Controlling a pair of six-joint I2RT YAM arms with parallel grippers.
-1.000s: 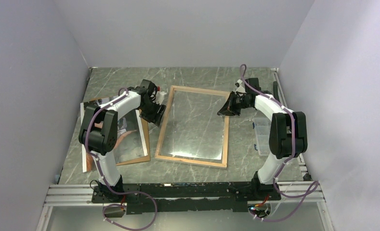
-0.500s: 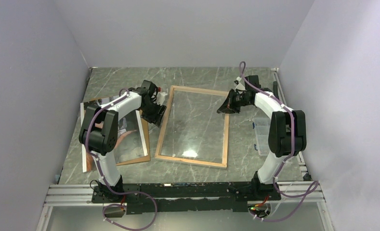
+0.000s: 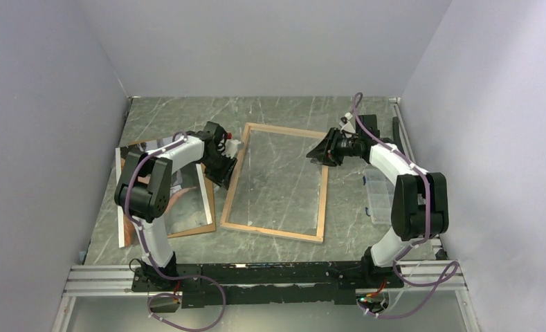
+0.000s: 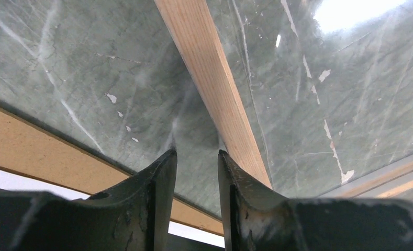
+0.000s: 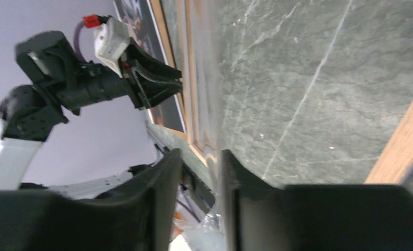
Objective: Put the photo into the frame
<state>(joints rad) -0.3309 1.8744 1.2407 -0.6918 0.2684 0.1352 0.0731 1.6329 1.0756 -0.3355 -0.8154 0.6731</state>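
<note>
Now the left pincer [image 3: 226, 173] and right pincer [image 3: 320, 153] hang slightly open, empty, beside the frame [image 3: 273, 232], wood-side up mid-tabletop [image 3: 290, 111], the photo [image 3: 187, 199] left of it on a brown board [image 3: 190, 230].

**Green Marble, Pale Wood, Purple Cable**

Grey-green marble across the table [image 3: 284, 111], streaked with thin white veins and pale flecks. Pale honey wood on the frame [image 3: 271, 232], plain grain. Dark blue-black, orange-brown and white tones on the photo [image 3: 187, 200], white along its border. Flat tan brown on the board [image 4: 36, 151]. White shells and black joints on the arms [image 3: 176, 149]; purple for the cables [image 3: 223, 299]. Pale lilac-grey over the walls [image 3: 48, 104].
</note>
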